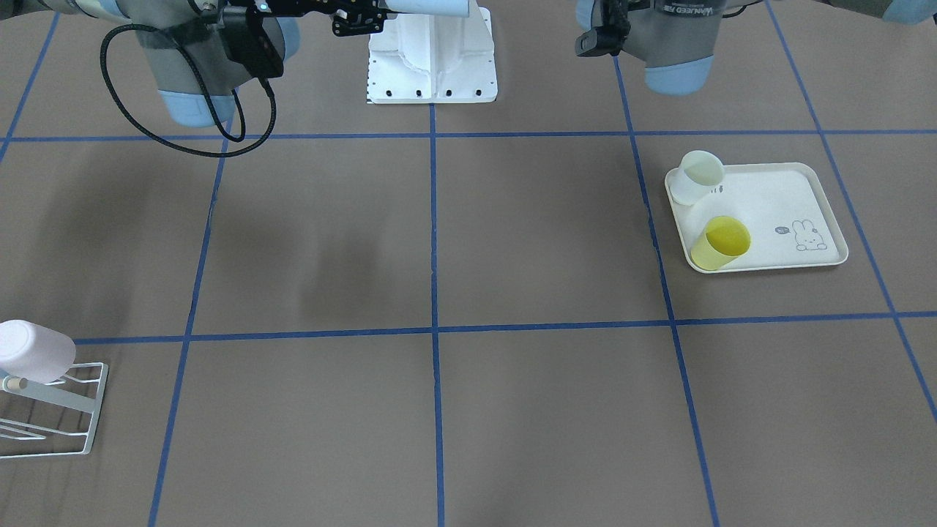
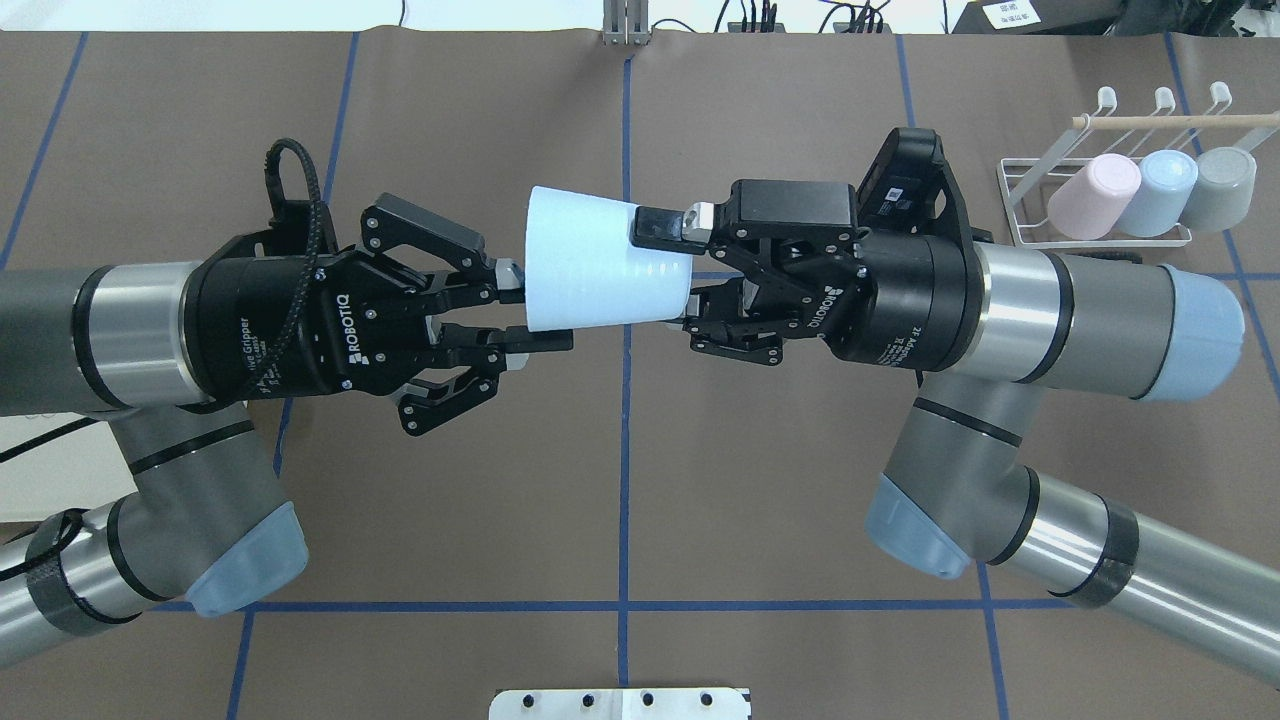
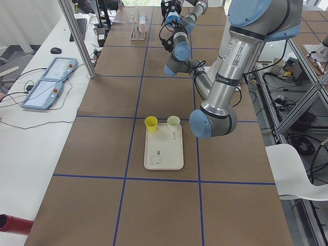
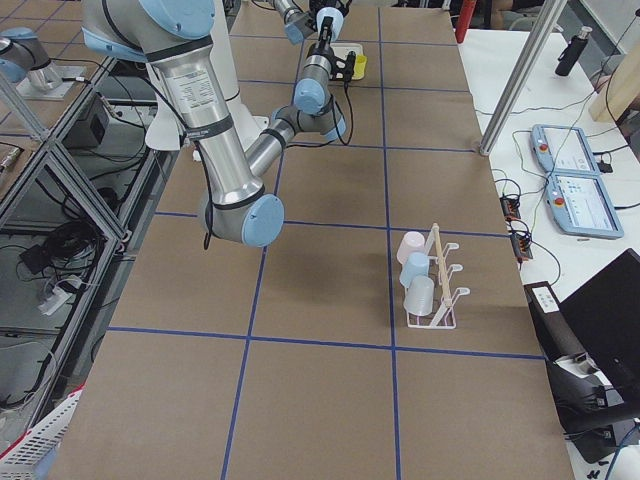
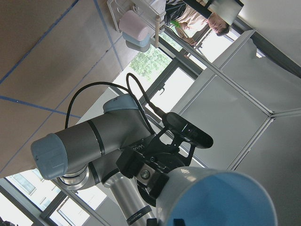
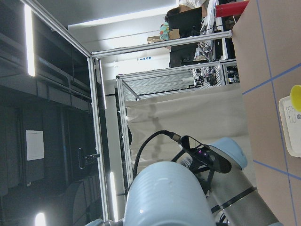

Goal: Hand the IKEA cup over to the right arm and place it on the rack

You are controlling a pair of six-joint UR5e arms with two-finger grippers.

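Pale blue cup (image 2: 600, 260) mid-air over table (image 2: 620, 480) centre. Left gripper (image 2: 520, 305) pinches rim, nearly closed. Right gripper (image 2: 680, 270) clamps base end. Confirm right grip firm before left releases. Rack (image 2: 1010, 205) far right.

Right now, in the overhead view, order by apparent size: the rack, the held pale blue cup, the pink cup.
1. rack
2. pale blue cup; it hangs nearer the camera, so its true size is unsure
3. pink cup
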